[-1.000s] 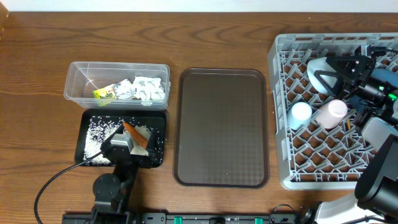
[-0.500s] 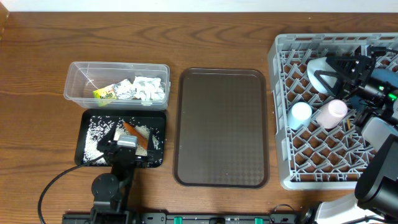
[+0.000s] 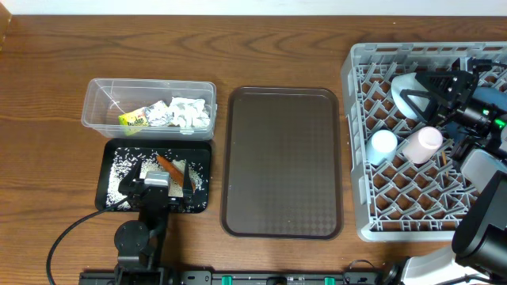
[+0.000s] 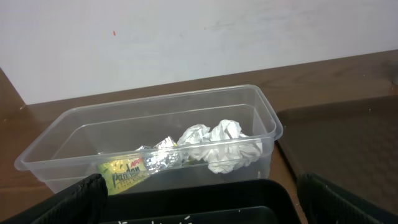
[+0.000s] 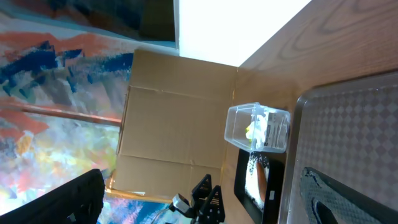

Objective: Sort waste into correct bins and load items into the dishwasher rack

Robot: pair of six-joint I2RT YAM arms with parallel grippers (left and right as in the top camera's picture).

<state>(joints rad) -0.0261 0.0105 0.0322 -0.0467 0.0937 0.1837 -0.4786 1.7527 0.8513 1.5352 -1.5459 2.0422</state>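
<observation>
The carrot [image 3: 168,168] is seen slanted far-left to near-right amid rice [image 3: 124,163] in the black tray [image 3: 101,179], by the wide-spread left gripper [image 3: 158,177]; paper [image 3: 188,112] and wrapper [image 3: 133,119] are held in the clear tub [image 3: 94,100], right gripper [image 3: 421,93] likewise spread.
</observation>
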